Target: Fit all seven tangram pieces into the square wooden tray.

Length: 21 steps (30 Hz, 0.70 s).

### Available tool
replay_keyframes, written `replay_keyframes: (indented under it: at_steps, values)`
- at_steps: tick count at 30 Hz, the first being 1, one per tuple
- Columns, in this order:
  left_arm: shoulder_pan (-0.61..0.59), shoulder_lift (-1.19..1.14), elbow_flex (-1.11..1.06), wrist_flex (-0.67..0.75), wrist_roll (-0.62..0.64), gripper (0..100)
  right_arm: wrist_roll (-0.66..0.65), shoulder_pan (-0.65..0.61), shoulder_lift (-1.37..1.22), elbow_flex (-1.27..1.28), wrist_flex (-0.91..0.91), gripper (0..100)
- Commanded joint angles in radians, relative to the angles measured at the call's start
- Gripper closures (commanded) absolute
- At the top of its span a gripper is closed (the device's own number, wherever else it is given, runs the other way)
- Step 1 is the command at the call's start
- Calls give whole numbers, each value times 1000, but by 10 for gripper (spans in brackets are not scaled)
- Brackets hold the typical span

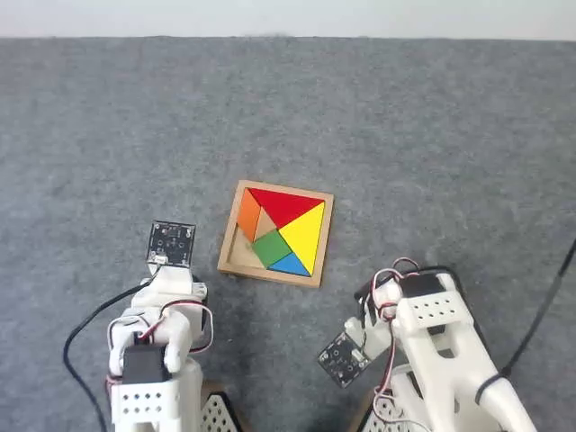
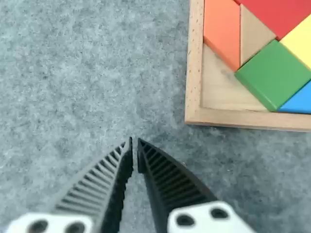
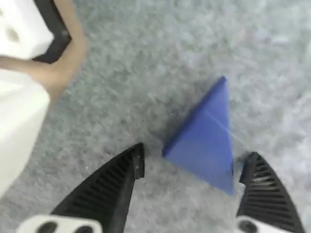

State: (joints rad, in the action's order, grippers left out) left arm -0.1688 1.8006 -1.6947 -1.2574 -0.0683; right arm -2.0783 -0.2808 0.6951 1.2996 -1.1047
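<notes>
Straddling blue triangle [image 3: 204,141]: right gripper [image 3: 194,153] | left gripper [image 2: 134,143] pinched, near tray [image 2: 194,73]

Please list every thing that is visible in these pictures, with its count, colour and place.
mat: 1, grey, under everything
tray: 1, light wood, middle of mat, one corner bare
red triangle: 1, red, in tray
yellow triangle: 1, yellow, in tray
orange piece: 1, orange, in tray
green square: 1, green, in tray
light blue triangle: 1, light blue, in tray
tan triangle: 1, tan, in tray
dark blue triangle: 1, dark blue, on mat
left claw: 1, black, shut, over mat by tray
right claw: 1, black, open, around dark blue triangle
</notes>
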Motion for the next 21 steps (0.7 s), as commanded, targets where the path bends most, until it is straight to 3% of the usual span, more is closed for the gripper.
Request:
replay_keyframes:
  at_steps: [1, 7, 11, 21]
  values:
    - [6, 17, 10, -3, -2, 979, -14, -42, 5, 6, 10, 731]
    - [6, 17, 10, -3, -2, 979, 2, -53, 5, 9, 7, 736]
    - [6, 17, 10, -3, -2, 979, 114, -54, 5, 11, 2, 736]
    - [6, 17, 10, -3, -2, 979, 233, -134, 15, 15, 2, 790]
